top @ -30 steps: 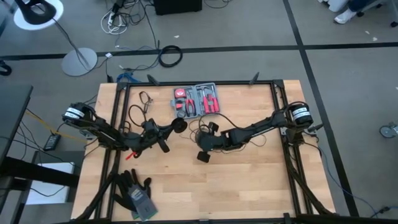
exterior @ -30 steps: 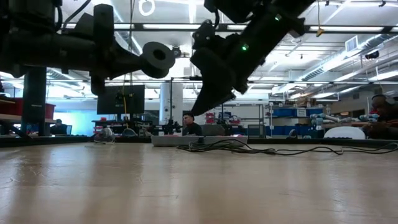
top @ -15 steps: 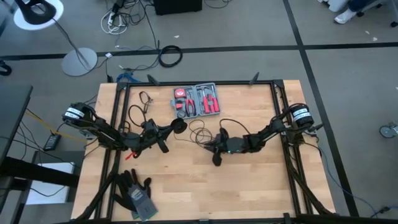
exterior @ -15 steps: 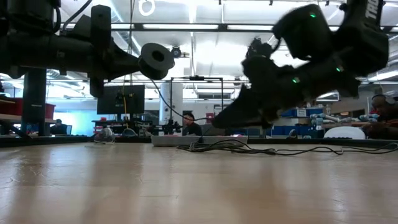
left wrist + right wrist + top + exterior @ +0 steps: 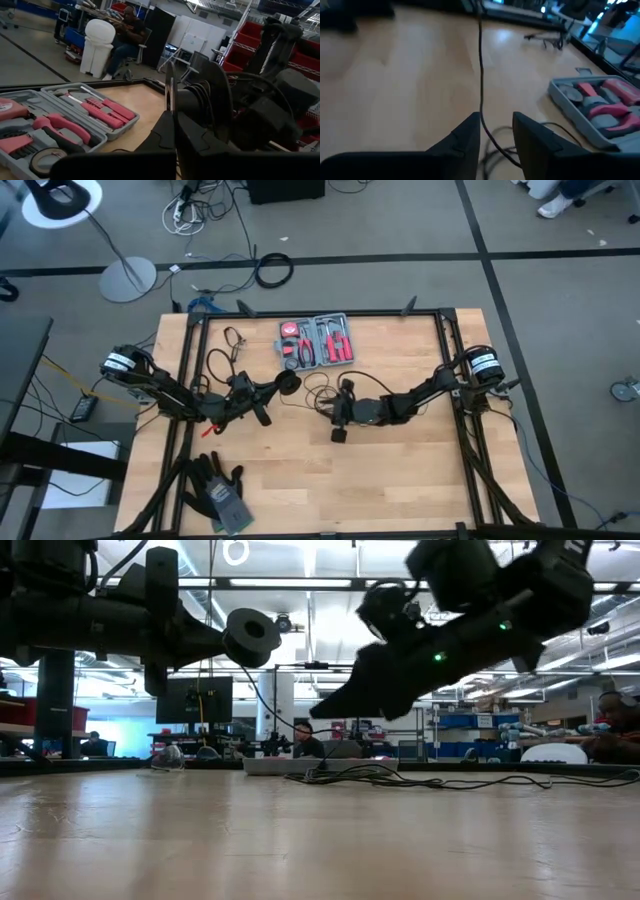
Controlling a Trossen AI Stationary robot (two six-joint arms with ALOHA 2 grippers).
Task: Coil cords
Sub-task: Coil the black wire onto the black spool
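The cords are one thin black wire. It is partly wound on a round black disc [image 5: 289, 383], and its loose loops [image 5: 322, 387] lie on the table's middle. My left gripper [image 5: 175, 117] is shut on the disc and holds it above the table [image 5: 250, 637]. My right gripper [image 5: 496, 125] is open at the table's middle [image 5: 340, 405], slanting down toward the left. A slack run of the wire [image 5: 481, 75] passes between its fingers. My left gripper pinches the disc's thin round flange [image 5: 171, 95] by its edge between its two shut fingers, coming level from the table's left. The disc stands on edge, clear of the table, with wire wound on its hub [image 5: 200, 97]. My right gripper has the wire running close beside one finger [image 5: 467, 132]; whether it touches, I cannot tell.
An open red tool kit [image 5: 317, 342] lies at the far middle of the table. A small bundle of black cord [image 5: 235, 338] lies far left, and dark gloves [image 5: 215, 490] lie near left. The near half of the table is bare wood [image 5: 400, 480].
My right gripper has tipped up from pointing steeply down to a shallow slant. It swung toward the table's right and then back toward the left arm's disc. My left gripper and the disc have kept still.
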